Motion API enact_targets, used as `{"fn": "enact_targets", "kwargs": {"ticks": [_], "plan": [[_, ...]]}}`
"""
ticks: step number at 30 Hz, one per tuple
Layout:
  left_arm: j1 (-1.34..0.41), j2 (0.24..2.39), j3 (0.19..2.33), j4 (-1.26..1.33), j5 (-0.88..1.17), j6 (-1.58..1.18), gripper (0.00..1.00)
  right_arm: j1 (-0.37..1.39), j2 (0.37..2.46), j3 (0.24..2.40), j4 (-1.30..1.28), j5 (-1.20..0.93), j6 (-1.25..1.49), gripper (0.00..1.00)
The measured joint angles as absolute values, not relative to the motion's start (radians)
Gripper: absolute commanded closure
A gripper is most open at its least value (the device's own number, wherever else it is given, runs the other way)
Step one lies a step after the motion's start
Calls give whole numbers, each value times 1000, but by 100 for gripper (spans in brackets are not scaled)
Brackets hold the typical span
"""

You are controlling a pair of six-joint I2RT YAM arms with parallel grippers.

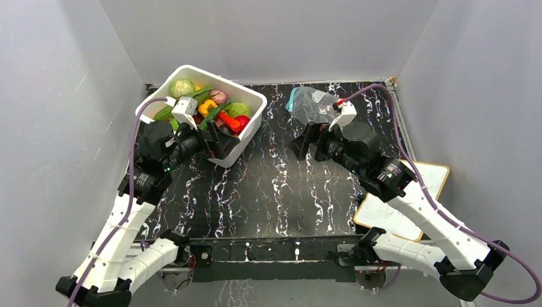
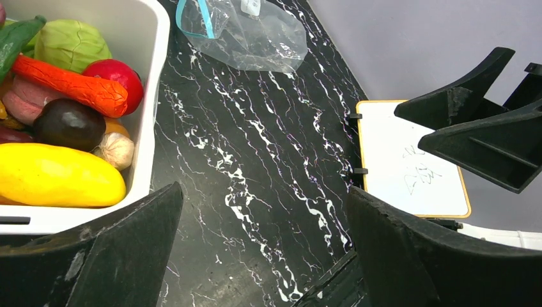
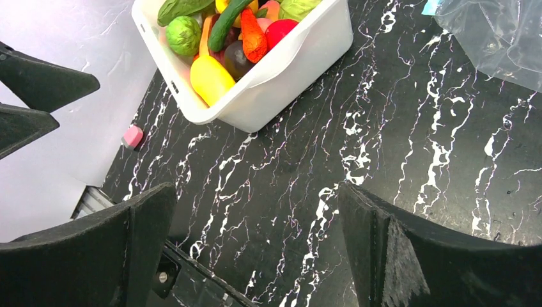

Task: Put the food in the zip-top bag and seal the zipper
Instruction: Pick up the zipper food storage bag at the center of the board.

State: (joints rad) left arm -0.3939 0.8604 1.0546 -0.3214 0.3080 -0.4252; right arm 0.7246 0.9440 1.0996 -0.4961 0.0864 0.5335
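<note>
The food (image 1: 217, 105) lies piled in a white tub (image 1: 255, 101) at the back left: a yellow piece (image 2: 57, 176), an orange carrot (image 2: 70, 83), dark purple, red and green pieces. The clear zip-top bag (image 1: 311, 104) lies flat and empty on the table at the back centre-right, its light-blue zipper (image 2: 204, 22) along its left edge. My left gripper (image 1: 220, 137) is open and empty at the tub's near right wall. My right gripper (image 1: 307, 144) is open and empty just in front of the bag. The tub (image 3: 287, 83) and the bag (image 3: 498, 38) also show in the right wrist view.
A white board with an orange rim (image 1: 434, 179) lies off the table's right edge, under my right arm. A small pink object (image 3: 133, 136) lies by the table's left edge. Grey walls enclose the black marbled table (image 1: 275, 185) on three sides.
</note>
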Motion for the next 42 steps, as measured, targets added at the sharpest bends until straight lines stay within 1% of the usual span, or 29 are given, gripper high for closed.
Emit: {"fn": "enact_targets", "kwargs": {"ticks": [8, 14, 17, 18, 20, 22, 25, 26, 28, 32, 35, 42], "plan": [[-394, 831, 1045, -314, 298, -422, 2, 725, 971, 1100, -477, 113, 513, 2], [-394, 825, 993, -319, 297, -419, 2, 725, 1101, 1110, -443, 250, 471, 2], [-394, 831, 960, -321, 300, -420, 2, 725, 1202, 1141, -442, 328, 445, 7], [-394, 831, 951, -320, 299, -420, 2, 725, 1235, 1153, -440, 350, 440, 10], [-394, 831, 933, -321, 291, -421, 2, 725, 1304, 1187, -440, 393, 426, 23], [-394, 831, 921, -322, 274, -423, 2, 721, 1375, 1230, -436, 443, 411, 30], [-394, 831, 913, -330, 256, -419, 2, 711, 1471, 1280, -406, 505, 371, 45], [-394, 830, 907, -327, 254, -414, 2, 706, 1499, 1291, -391, 521, 360, 48], [-394, 822, 882, -320, 251, -403, 2, 693, 1547, 1307, -372, 544, 340, 52], [-394, 802, 814, -319, 228, -393, 1, 649, 1659, 1362, -347, 560, 334, 52], [-394, 773, 769, -316, 207, -373, 2, 610, 1753, 1442, -337, 560, 351, 53], [-394, 649, 688, -250, 220, -269, 2, 561, 2000, 1706, -342, 585, 371, 50]]}}
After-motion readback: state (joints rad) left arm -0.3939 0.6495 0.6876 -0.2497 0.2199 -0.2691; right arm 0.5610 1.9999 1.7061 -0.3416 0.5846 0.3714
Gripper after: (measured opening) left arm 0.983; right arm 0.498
